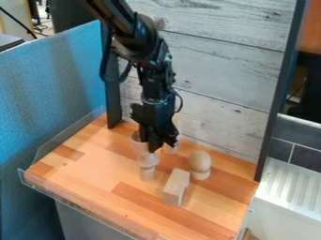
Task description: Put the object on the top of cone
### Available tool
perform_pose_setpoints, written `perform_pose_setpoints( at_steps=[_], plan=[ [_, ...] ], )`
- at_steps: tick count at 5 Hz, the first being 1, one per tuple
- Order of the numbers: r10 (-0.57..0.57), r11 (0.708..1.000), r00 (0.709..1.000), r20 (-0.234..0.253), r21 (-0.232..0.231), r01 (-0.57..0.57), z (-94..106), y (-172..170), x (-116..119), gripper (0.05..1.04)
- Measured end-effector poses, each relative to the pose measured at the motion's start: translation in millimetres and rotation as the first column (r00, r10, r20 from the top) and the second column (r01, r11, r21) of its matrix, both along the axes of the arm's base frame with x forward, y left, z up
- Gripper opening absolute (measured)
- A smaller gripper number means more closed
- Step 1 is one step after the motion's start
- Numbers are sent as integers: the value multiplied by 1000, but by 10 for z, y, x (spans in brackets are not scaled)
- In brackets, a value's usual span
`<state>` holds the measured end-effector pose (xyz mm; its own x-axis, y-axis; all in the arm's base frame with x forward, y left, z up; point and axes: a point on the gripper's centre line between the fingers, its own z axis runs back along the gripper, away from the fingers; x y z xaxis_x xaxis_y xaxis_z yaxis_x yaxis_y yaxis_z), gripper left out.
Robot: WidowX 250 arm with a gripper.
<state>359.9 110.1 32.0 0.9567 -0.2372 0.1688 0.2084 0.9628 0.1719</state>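
The black gripper (161, 145) hangs low over the left middle of the wooden surface, pointing down. It holds a pale cup by its rim, above a separate small turned wooden piece (148, 161); the gripper covers part of the cup. Another pale wooden piece (171, 148) is mostly hidden behind the gripper's right side. Further right stands a rounded, egg-topped wooden piece (200, 164) on a short base. A pale wooden block (177, 186) lies in front of it. Which piece is the cone, I cannot tell.
The striped wooden tabletop (94, 187) has a clear raised edge along its left and front sides. A whitewashed plank wall (219, 70) rises behind, with a dark post on each side. A blue partition (56, 98) stands at the left.
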Motion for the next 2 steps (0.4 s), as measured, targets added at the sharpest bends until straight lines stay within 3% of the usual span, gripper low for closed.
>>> perform_pose_setpoints(
  at_steps=[2],
  plan=[
    [-12, 1000, 1000, 8, 19, 12, -53, -36, -13, 131]
  ],
)
